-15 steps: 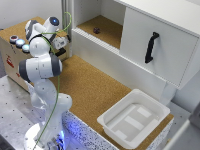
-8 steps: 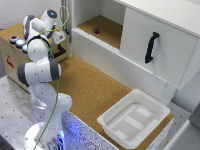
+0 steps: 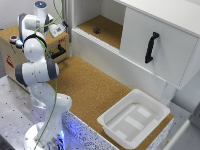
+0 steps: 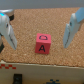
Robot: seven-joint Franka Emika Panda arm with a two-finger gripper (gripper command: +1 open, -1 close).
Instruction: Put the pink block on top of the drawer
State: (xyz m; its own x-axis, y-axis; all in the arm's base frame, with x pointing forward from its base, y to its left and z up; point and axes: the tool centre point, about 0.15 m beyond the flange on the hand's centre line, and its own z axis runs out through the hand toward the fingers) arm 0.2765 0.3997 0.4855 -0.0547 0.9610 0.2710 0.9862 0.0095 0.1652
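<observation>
tool [image 4: 41, 31] spread wide above pink block [image 4: 43, 43]

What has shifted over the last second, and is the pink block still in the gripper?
The arm swung its upper links up and back over the drawer, toward the exterior view's left. The gripper now hangs open, fingers either side of the pink block without touching it; the block rests on a cork surface, so it is not held. The white bin and the white cabinet door stayed put.
</observation>
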